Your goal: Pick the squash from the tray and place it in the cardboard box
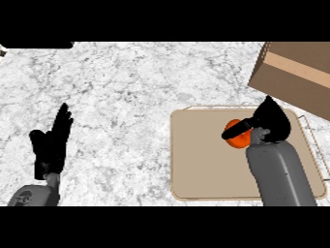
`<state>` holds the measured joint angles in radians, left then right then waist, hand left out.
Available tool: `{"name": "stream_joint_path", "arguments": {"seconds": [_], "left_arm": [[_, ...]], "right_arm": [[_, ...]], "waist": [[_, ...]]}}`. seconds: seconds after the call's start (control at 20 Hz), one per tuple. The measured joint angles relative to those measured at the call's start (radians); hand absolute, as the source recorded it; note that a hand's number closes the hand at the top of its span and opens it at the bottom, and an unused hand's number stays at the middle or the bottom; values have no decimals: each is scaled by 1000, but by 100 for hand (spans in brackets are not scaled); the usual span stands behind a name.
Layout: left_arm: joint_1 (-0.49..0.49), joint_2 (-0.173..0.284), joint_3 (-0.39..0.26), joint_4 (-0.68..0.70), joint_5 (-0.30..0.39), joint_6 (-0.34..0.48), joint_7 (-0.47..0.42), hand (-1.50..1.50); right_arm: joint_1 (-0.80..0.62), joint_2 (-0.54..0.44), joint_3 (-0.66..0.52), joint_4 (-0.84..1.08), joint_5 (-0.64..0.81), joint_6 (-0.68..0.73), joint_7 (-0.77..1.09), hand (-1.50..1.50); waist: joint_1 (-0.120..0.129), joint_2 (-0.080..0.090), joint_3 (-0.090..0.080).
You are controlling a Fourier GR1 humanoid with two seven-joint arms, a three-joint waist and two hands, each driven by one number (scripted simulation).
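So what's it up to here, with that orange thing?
The robot's right hand is over the tan tray, its thumb curled round the orange squash, which is partly hidden by the hand. The cardboard box, where the squash should go, sits just beyond the tray at the upper right. The left hand rests open at the left, fingers up, over the marble counter.

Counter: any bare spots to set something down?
Bare counter between the resting left hand and the tray, and along the far edge. Crowded right: right hand on the squash, cardboard box close behind.
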<state>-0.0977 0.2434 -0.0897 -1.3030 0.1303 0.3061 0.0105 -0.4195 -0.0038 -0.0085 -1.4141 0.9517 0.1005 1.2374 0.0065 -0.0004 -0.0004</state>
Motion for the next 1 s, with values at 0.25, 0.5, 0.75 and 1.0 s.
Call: {"name": "stream_joint_path", "arguments": {"seconds": [0.25,0.5,0.75,1.0], "left_arm": [[-15,-3,14,22,0,-12,-10,0],[-1,-2,16,5,-10,-13,-4,0],[3,-9,17,-6,-17,-16,11,0],[-9,-7,40,18,-17,-32,-2,0]], "right_arm": [[-3,-1,13,53,-10,-17,-7,-150],[10,-1,27,69,-22,-41,-8,-150],[12,-1,27,104,-20,-70,-29,-150],[-6,-1,13,147,-24,-82,-55,150]], "waist": [[0,1,0],[0,0,0],[0,0,0],[-2,1,0]]}}
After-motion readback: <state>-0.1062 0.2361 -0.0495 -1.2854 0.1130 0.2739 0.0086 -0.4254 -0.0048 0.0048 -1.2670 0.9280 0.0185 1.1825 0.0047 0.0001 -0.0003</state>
